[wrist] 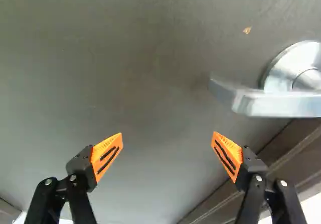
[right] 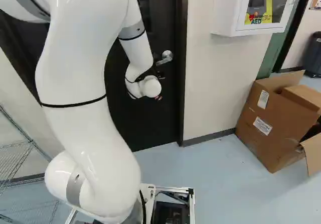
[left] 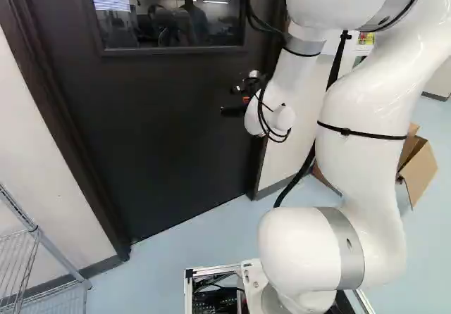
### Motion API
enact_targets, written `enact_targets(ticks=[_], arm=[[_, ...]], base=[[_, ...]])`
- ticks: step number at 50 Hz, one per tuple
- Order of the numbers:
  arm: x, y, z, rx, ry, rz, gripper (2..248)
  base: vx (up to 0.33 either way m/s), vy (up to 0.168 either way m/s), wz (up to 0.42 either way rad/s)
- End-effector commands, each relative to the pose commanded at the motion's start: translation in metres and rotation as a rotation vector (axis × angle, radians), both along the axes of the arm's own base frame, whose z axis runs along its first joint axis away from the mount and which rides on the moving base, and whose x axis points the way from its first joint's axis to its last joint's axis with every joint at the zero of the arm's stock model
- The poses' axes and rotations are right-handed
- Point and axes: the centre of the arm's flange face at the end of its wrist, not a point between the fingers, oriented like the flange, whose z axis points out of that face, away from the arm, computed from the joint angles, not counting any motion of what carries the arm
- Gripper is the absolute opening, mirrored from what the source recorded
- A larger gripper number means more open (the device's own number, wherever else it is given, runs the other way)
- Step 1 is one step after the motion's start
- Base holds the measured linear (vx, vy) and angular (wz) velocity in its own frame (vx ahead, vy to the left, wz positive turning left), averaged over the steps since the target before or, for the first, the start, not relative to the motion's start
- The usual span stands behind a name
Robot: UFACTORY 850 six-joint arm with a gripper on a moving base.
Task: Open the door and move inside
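Note:
The dark door [left: 162, 138] with a window fills much of the left base view and looks shut in its frame. My gripper [left: 235, 100] is close in front of it, partly hidden by the wrist. A silver lever handle [right: 165, 58] shows just above the gripper in the right base view. Seen from the wrist, the gripper [wrist: 168, 136] stands wide open, with only door surface beyond the gap. The handle [wrist: 276, 102] lies ahead of and outward from one finger, its free end pointing towards the middle, touching neither orange pad.
Beside the door's handle side run the frame [right: 182, 83] and a pale wall with a white AED cabinet [right: 230, 13]. An opened cardboard box [right: 271, 126] stands on the floor [right: 225, 184] at the right. A wire rack [left: 42, 243] stands left of the door.

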Motion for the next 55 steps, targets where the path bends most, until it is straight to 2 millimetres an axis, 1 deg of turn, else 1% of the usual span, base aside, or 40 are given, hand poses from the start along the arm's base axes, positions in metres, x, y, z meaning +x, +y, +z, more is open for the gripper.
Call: enact_targets(ticks=[10, 25, 35, 44, 55], arm=[[0.001, 0.0, -0.009, 0.003, 0.018, 0.0, 247], [0.001, 0.0, -0.011, 0.003, 0.021, 0.0, 247], [0.0, 0.0, -0.003, 0.001, 0.006, 0.0, 247], [-0.008, -0.002, 0.007, -0.002, -0.011, -0.005, 247], [-0.011, -0.002, 0.02, -0.005, -0.035, -0.007, 247]], base=[[0.0, 0.0, 0.0], [0.0, 0.0, 0.0], [0.0, 0.0, 0.0], [0.0, 0.0, 0.0], [0.0, 0.0, 0.0]])
